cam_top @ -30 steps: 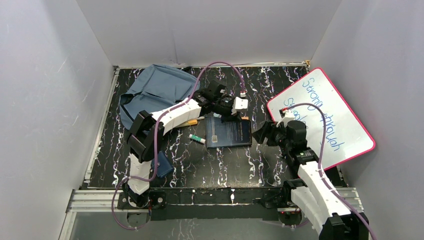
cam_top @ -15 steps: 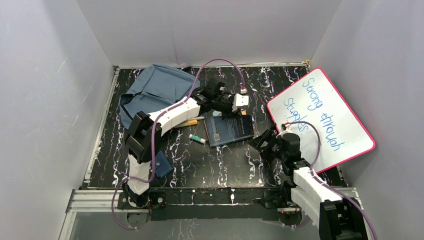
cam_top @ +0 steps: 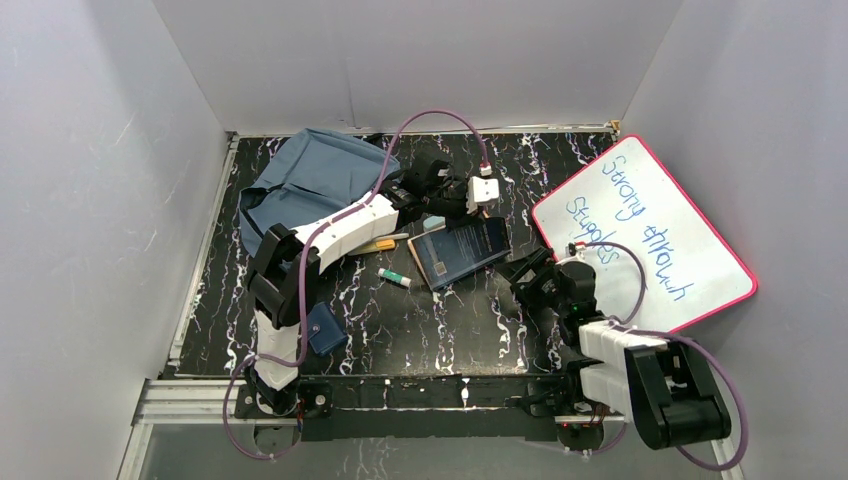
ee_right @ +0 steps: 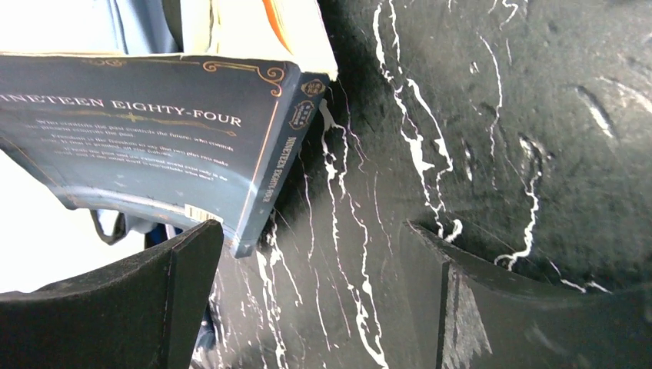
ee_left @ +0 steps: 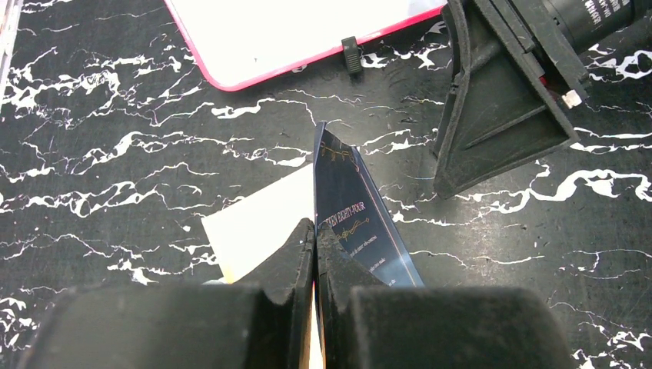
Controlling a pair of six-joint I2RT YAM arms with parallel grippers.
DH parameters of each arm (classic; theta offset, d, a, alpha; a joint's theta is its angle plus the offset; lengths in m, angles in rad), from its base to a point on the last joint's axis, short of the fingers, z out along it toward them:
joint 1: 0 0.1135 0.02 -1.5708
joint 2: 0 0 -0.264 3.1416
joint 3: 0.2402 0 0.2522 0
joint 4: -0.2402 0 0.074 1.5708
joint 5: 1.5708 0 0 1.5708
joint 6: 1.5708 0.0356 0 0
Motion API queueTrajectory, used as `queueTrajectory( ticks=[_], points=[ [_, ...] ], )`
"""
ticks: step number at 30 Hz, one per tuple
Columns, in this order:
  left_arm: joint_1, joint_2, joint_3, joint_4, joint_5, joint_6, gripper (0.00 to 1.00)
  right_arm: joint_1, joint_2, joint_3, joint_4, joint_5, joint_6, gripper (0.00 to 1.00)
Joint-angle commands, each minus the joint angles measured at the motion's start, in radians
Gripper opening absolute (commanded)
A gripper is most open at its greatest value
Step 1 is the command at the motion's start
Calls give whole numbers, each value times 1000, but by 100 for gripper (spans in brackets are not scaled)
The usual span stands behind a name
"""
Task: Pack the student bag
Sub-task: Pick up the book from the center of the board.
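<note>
My left gripper (ee_left: pixel 315 228) pinches the book's (cam_top: pixel 462 250) edge, tilting it off the tabletop (cam_top: pixel 400 320) for carrying. My right gripper (ee_right: pixel 311 234) stands wide open at its corner, perhaps to steady it. The student bag (cam_top: pixel 310 180) lies beyond the book, leftward.

Two arms, same build: white shell links w/ black joint housings. On the left arm (cam_top: pixel 345 225), black elbow block at 8 o'clock in top view, white block w/ small red tab nr the wrist. Purple cable (cam_top: pixel 447 113), thick, arcs high at 12 o'clock. On the right arm (cam_top: pixel 605 345), bulky rounded black motor housing at 5 o'clock, plus thinner purple cable (cam_top: pixel 612 244). The left gripper (ee_left: pixel 314 225) has matte black wedge fingers (ee_left: pixel 284 254) w/ thin tips. The right gripper (ee_right: pixel 309 231) has black, flat-faced, grainy fingers (ee_right: pixel 192 292).
</note>
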Motion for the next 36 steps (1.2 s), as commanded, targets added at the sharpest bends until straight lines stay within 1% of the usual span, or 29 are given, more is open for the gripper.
queueTrajectory(
  ticks=[1, 7, 12, 14, 20, 21, 23, 27, 29, 36],
  points=[
    [4, -100, 55, 61, -4, -29, 0, 1, 102, -10, 215, 27, 40, 93],
    [4, -109, 56, 72, -18, -35, 0, 3, 300, 8, 438, 8, 94, 93],
    [5, -109, 54, 74, -27, -35, 0, 2, 510, 43, 654, -38, 154, 90],
    [2, -109, 51, 76, -33, -35, 0, 1, 608, 50, 770, -52, 189, 88],
    [4, -110, 47, 82, -41, -35, 0, 1, 939, 66, 1212, -81, 321, 78],
    [4, -110, 46, 82, -40, -35, 0, 2, 983, 75, 1242, -85, 350, 75],
    [3, -111, 46, 81, -41, -35, 0, 5, 1020, 105, 1245, -104, 340, 75],
    [4, -109, 44, 77, -46, -31, 0, 20, 983, 115, 1245, -74, 269, 75],
    [3, -108, 43, 79, -46, -33, 0, 20, 961, 117, 1245, -63, 244, 73],
    [3, -105, 40, 75, -66, -34, 1, 20, 931, 162, 1247, -101, 199, 52]
  ],
)
